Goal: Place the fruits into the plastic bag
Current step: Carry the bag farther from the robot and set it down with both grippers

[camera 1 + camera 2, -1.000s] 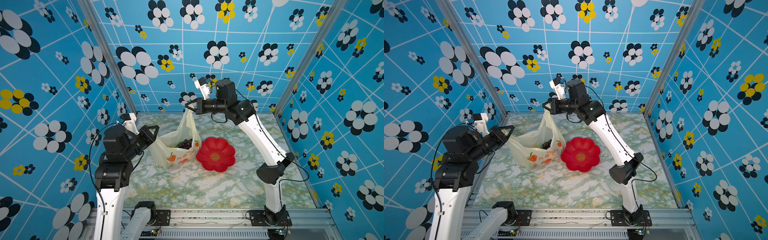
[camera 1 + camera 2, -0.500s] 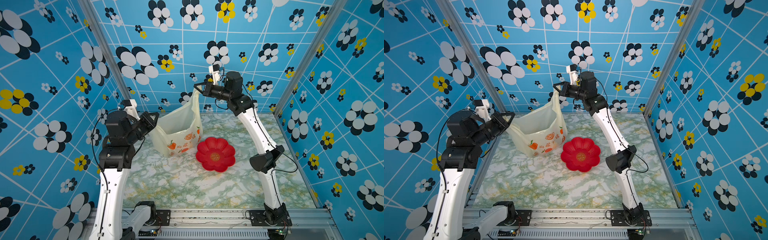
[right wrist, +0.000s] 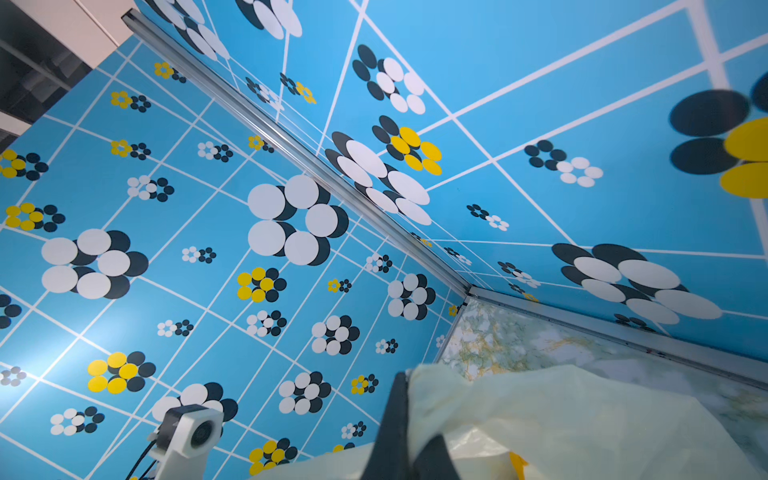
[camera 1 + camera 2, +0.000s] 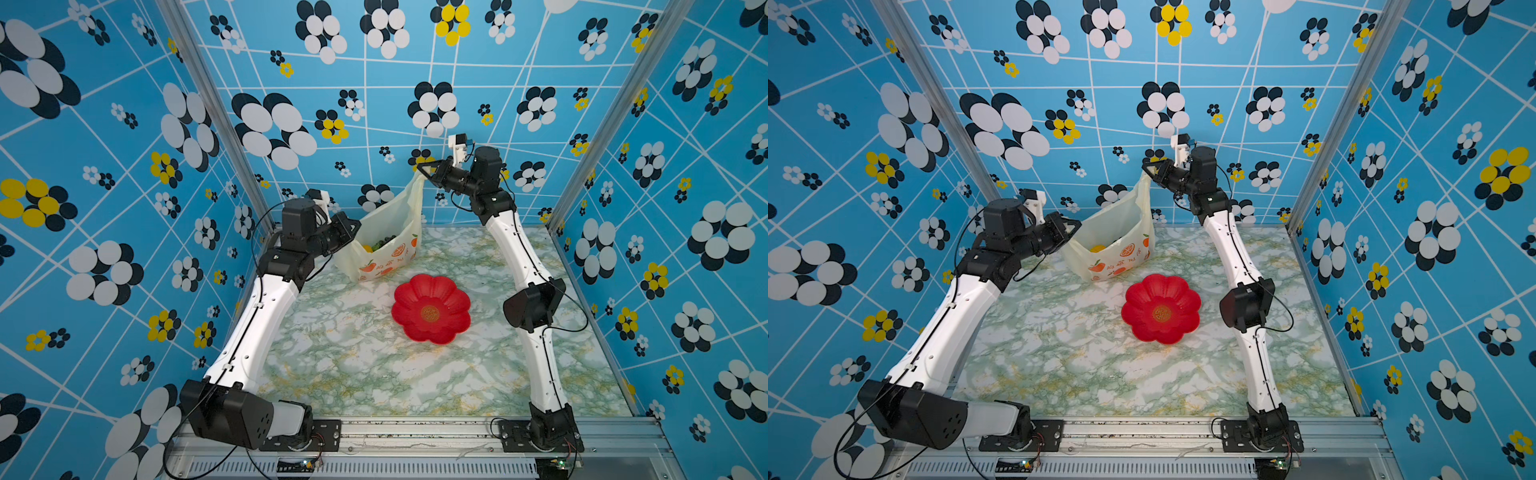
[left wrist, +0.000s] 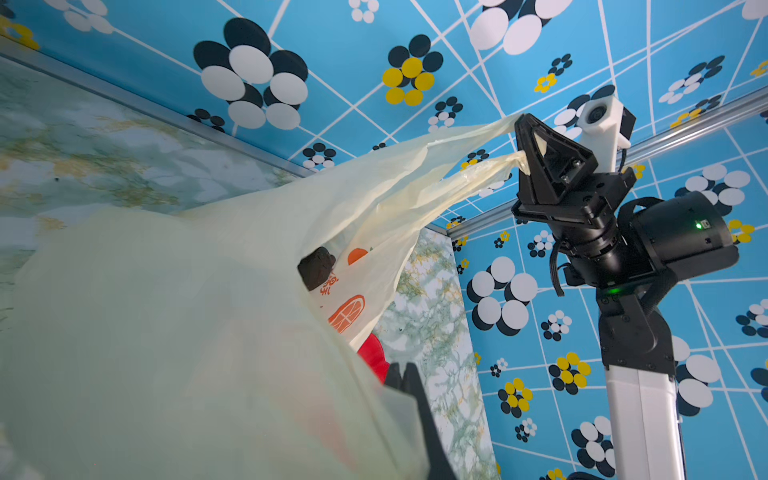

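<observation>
Marble table (image 4: 353, 365), red dish (image 4: 431, 309) empty. Plastic bag (image 4: 390, 232) now farther back, behind dish, strung between left gripper (image 4: 352, 227) and right gripper (image 4: 424, 171), both pinched shut on bag's top. Fruits (image 4: 376, 246) inside; task looks finished.

We count two grippers, the left gripper (image 4: 352, 226) and the right gripper (image 4: 424, 171). One plastic bag (image 4: 397, 226) hangs between them. Of the fruits (image 4: 380, 243) inside it, below the right gripper, we can make out three: one yellow piece (image 4: 1098, 248), one green piece (image 4: 384, 242) and one dark piece (image 5: 316, 266). We cannot count the rest. One red dish (image 4: 432, 309) lies in front of the bag.
</observation>
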Controlling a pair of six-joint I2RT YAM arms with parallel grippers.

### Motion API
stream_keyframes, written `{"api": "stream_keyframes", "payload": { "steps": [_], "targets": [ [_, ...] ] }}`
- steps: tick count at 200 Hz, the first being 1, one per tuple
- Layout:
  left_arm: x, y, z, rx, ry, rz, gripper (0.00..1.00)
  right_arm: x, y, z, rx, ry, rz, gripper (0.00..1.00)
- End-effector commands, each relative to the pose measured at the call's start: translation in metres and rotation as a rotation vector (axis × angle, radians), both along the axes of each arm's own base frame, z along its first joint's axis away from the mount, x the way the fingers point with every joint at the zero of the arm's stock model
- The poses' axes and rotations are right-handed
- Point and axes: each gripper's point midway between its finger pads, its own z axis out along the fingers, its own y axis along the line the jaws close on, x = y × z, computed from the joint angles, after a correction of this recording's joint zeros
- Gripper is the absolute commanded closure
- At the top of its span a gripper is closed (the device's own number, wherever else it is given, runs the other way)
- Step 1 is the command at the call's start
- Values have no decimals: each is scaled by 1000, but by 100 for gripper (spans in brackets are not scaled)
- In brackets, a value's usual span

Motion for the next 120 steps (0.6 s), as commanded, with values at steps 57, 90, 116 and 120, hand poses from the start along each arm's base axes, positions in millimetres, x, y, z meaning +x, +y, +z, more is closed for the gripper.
{"api": "stream_keyframes", "payload": {
  "steps": [57,90,116,120],
  "targets": [
    [-9,-27,29,-7,-89,-66,100,-66,-76,32,-66,-107,-112,100],
    [-17,-36,28,-7,-81,-90,100,-75,-112,21,-47,-82,-193,100],
    [-21,-37,26,-8,-74,-94,100,-83,-110,12,-51,-53,-161,77],
    [-21,-38,25,-8,-71,-96,100,-84,-110,12,-51,-52,-158,74]
  ]
}}
